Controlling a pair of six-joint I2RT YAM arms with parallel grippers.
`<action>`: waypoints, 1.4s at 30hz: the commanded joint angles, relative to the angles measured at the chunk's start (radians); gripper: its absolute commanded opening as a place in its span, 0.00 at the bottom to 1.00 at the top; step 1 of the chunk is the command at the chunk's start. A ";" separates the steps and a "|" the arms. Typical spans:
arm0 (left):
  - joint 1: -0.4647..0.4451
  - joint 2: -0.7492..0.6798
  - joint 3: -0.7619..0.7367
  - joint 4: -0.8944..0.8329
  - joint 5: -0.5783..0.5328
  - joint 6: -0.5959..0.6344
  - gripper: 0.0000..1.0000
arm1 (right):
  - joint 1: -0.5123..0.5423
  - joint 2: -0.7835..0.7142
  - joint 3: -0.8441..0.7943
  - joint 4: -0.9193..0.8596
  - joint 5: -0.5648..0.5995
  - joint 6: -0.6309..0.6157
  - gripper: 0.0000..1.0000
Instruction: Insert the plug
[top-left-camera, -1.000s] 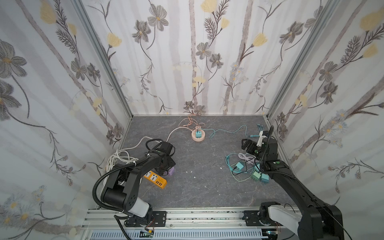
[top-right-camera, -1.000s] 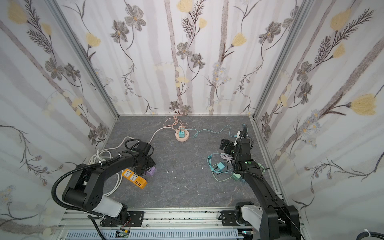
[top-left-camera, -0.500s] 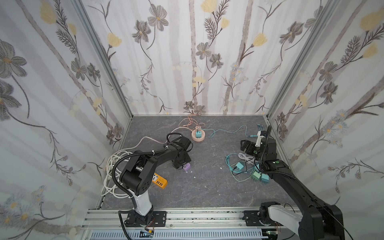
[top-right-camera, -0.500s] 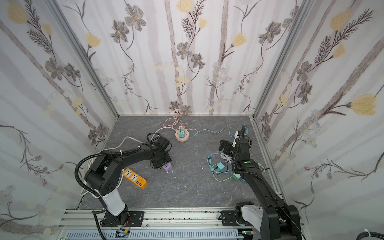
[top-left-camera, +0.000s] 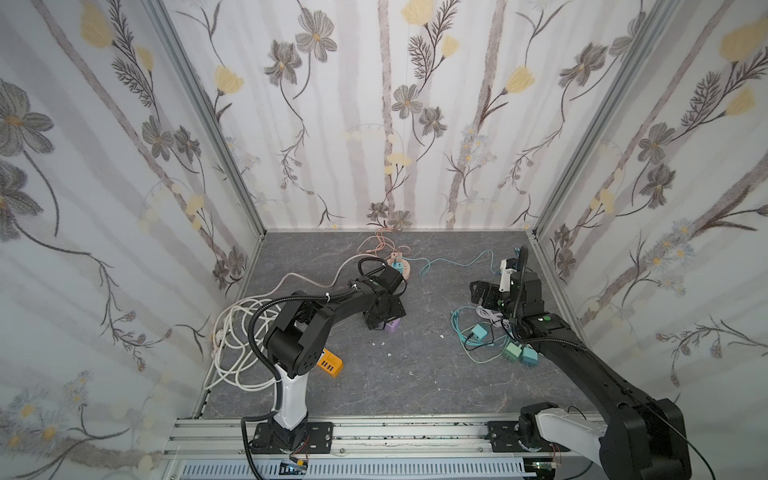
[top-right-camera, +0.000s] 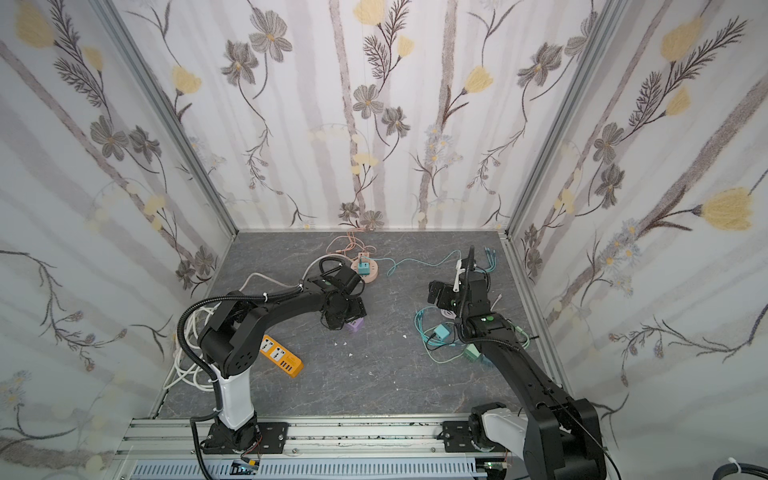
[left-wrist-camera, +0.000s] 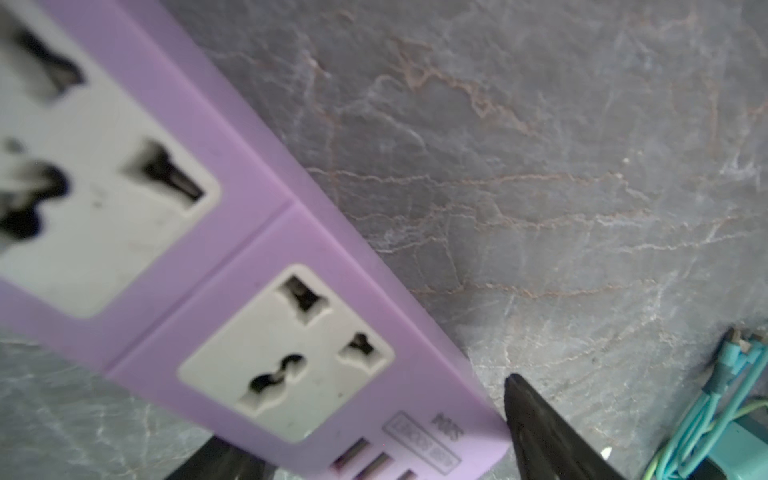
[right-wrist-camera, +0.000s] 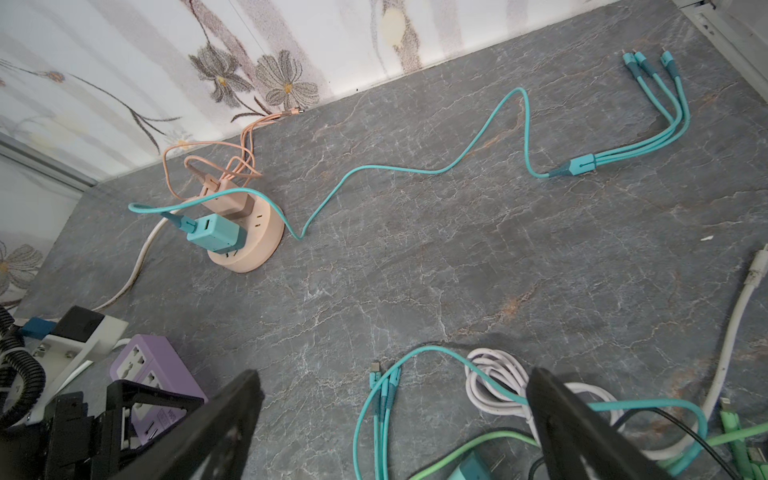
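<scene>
Your left claw (top-left-camera: 383, 323) straddles the strip (left-wrist-camera: 257, 232), grip unclear; drop your wide-open, empty right claw (right-wrist-camera: 395, 374) squarely over the teal plug (top-left-camera: 480, 331).

On the grey marbled counter (top-left-camera: 415, 374), the purple plastic power strip (top-left-camera: 393, 327) lies centrally. The round peach socket hub (top-left-camera: 408, 272) sits behind it, the orange power strip (top-right-camera: 281, 357) front-left, the tangle of teal cables and plugs (top-left-camera: 480, 331) right.

Left gripper (top-left-camera: 383, 323) pointing down, jaws parted; right gripper (right-wrist-camera: 392, 376) jaws wide.
</scene>
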 joint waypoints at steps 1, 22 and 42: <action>-0.005 -0.058 -0.036 0.053 0.017 0.035 0.87 | 0.027 0.034 0.038 -0.008 0.031 -0.018 0.99; 0.337 -0.026 0.074 0.030 -0.005 0.288 1.00 | 0.454 0.448 0.450 -0.273 -0.039 -0.510 0.99; 0.435 0.073 0.014 0.057 0.285 0.280 1.00 | 0.652 0.884 0.749 -0.404 0.310 -1.010 0.96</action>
